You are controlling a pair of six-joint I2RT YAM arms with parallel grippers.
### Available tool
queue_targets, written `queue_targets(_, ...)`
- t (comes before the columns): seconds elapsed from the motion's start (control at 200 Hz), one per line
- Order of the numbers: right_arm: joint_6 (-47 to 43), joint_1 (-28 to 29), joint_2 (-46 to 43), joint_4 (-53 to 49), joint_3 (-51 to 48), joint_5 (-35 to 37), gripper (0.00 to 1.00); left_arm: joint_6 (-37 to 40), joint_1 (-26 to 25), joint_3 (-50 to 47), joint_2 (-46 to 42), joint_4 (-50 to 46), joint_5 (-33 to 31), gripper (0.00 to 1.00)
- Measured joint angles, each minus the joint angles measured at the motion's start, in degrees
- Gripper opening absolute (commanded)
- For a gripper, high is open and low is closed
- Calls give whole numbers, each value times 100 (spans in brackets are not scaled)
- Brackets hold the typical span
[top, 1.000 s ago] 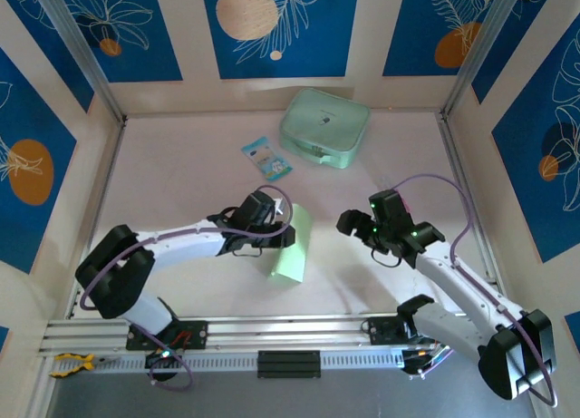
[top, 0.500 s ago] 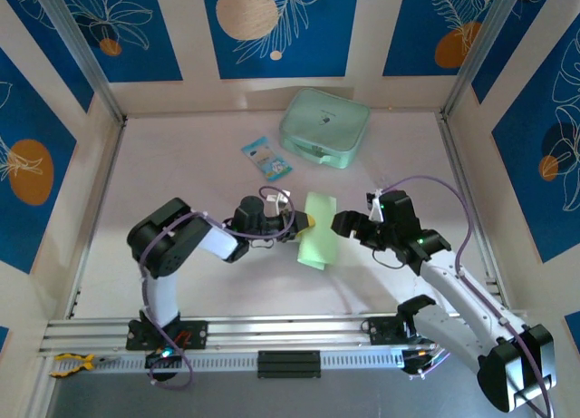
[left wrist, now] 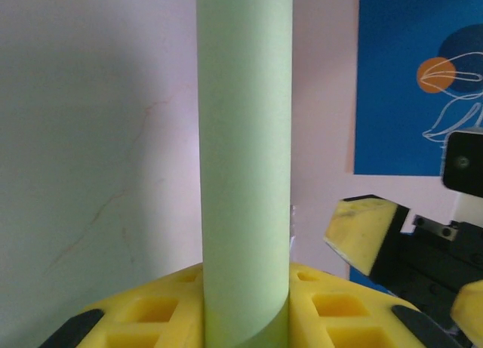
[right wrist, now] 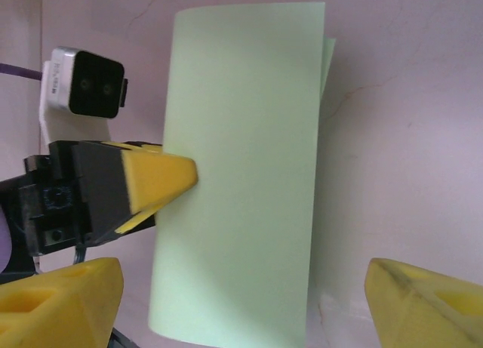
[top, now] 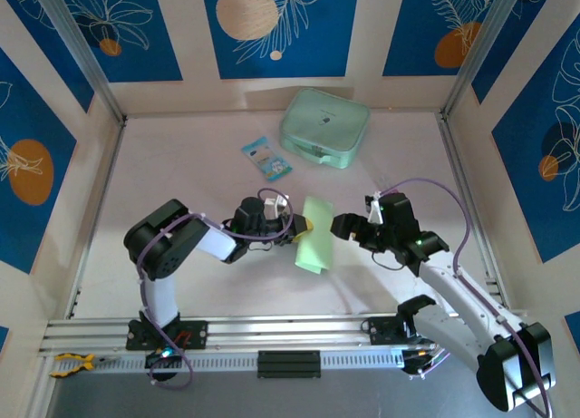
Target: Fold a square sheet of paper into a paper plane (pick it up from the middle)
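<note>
The square sheet of paper (top: 314, 236) is pale green and bent over into a curved fold. It hangs above the middle of the table with my left gripper (top: 296, 226) shut on its left edge. In the left wrist view the sheet (left wrist: 245, 152) rises between my left gripper's (left wrist: 245, 321) yellow pads. My right gripper (top: 342, 226) stands open just right of the sheet. In the right wrist view the sheet (right wrist: 238, 204) lies ahead of my right gripper (right wrist: 241, 306), between its wide-apart fingertips (right wrist: 64, 303), and the left gripper's finger (right wrist: 155, 178) pinches its edge. The paper plane is out of view.
A thick mint-green zip case (top: 323, 128) lies at the back, with a small blue-and-white packet (top: 266, 158) to its left. Patterned walls close in the table on three sides. An aluminium rail (top: 272, 332) runs along the near edge.
The left arm has carried the sheet to the right. The right gripper has moved left, close to the sheet.
</note>
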Motion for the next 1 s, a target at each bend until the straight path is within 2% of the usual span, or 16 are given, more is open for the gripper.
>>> queue_targets(0.15, -17, 0, 168, 59, 0, -188, 84, 282, 0, 0, -138, -730, -210, 30)
queue_targets(0.285, -13, 0, 411, 42, 15, -258, 81, 540, 0, 0, -341, -1360, -448, 30)
queue_targets(0.41, -9, 2, 645, -44, 105, -249, 86, 726, 0, 2, -511, -1845, -695, 31)
queue_targets(0.575, 28, 190, 796, -125, 221, -4, 86, 1005, -24, 2, -765, -2566, -1005, 32)
queue_targets(0.8, 181, 654, 435, 157, 120, 553, 83, 1086, -111, -11, -1008, -2973, -1421, 33)
queue_targets(1.0, 332, 706, 444, 365, 7, 636, 81, 953, -282, -199, -1154, -3005, -1718, 35)
